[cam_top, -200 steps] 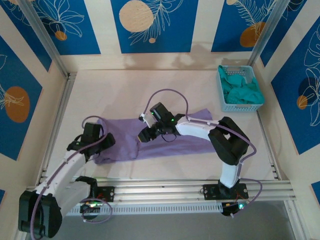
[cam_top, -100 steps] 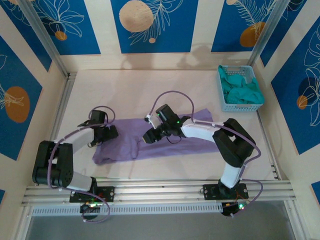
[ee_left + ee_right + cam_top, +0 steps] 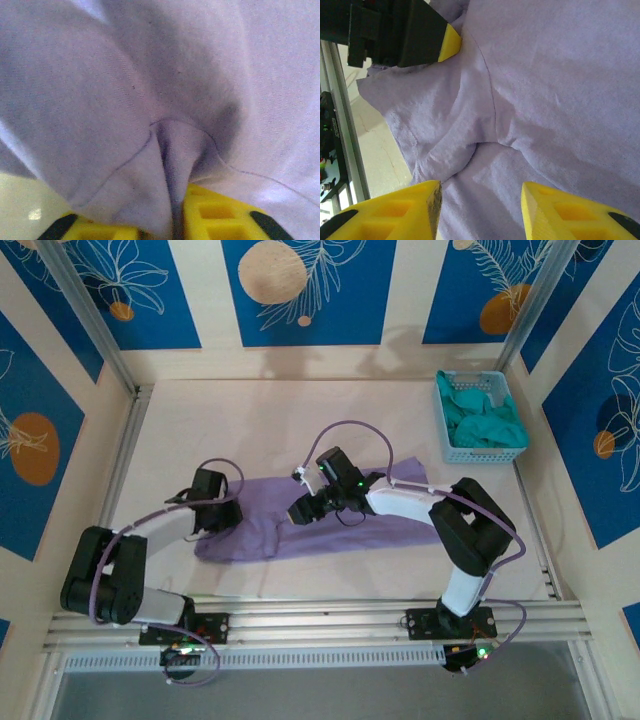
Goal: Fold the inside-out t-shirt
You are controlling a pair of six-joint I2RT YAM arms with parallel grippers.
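One light-blue basket [image 3: 484, 454] sits far right on the table [image 3: 300, 420], teal-green cloth [image 3: 485, 420] bunched inside (one heap, as far as we can tell). One lavender t-shirt [image 3: 250, 535] lies mid-table, well apart from it. We see the left gripper [image 3: 177, 220] pinched tight on a fold at its left end, and the right gripper [image 3: 480, 192] partly open over its middle, holding nothing.

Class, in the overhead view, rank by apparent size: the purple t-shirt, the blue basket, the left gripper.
1. t-shirt
2. basket
3. left gripper
The differences are plain, so nearness to the camera leaves no doubt about the order.
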